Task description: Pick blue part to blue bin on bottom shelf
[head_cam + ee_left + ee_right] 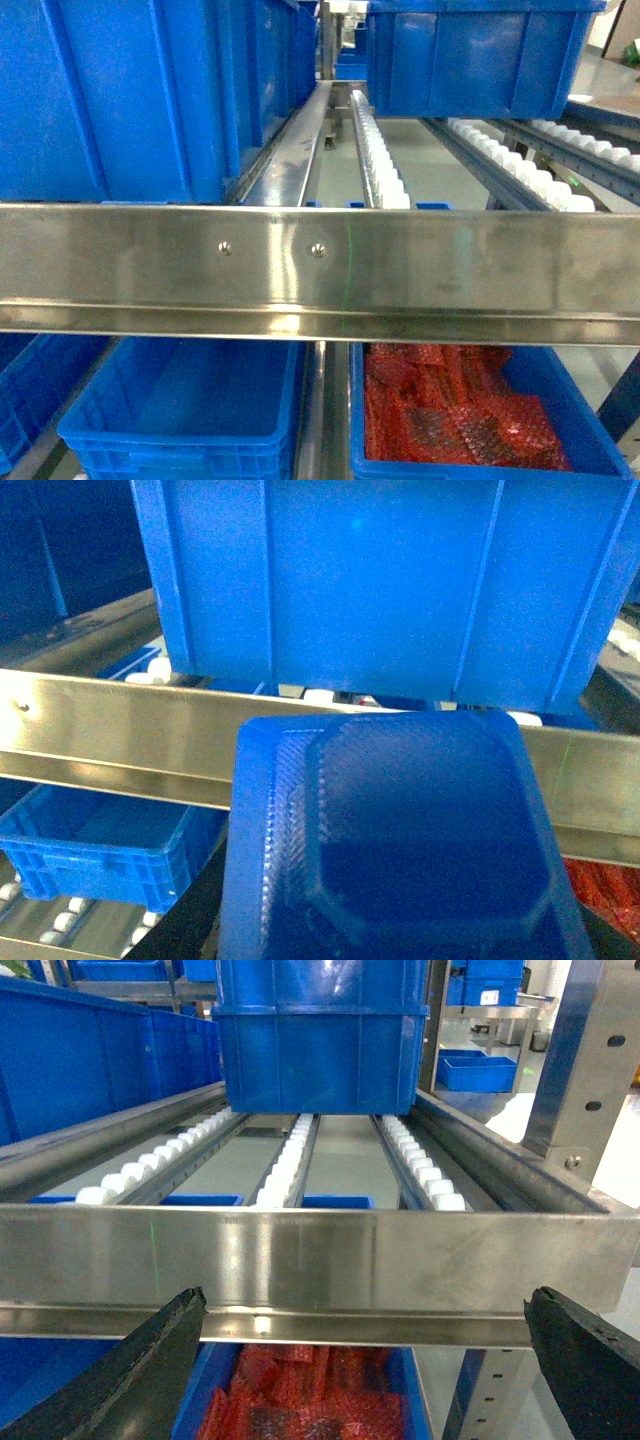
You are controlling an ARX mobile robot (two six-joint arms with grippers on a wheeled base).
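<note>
Our left end effector carries the blue part [400,850], though its grip is hidden from us; our right end effector [365,1360] hangs spread and empty. The empty blue bin [100,845] on the bottom shelf [60,920] lies below and left of the part, under the steel rail [120,740], so our left arm is nearer

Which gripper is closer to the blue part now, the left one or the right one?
Left. The blue part fills the left wrist view, apparently held there, though that gripper's fingers are hidden. The right gripper is open, facing the steel rail above the bin of red parts.
</note>
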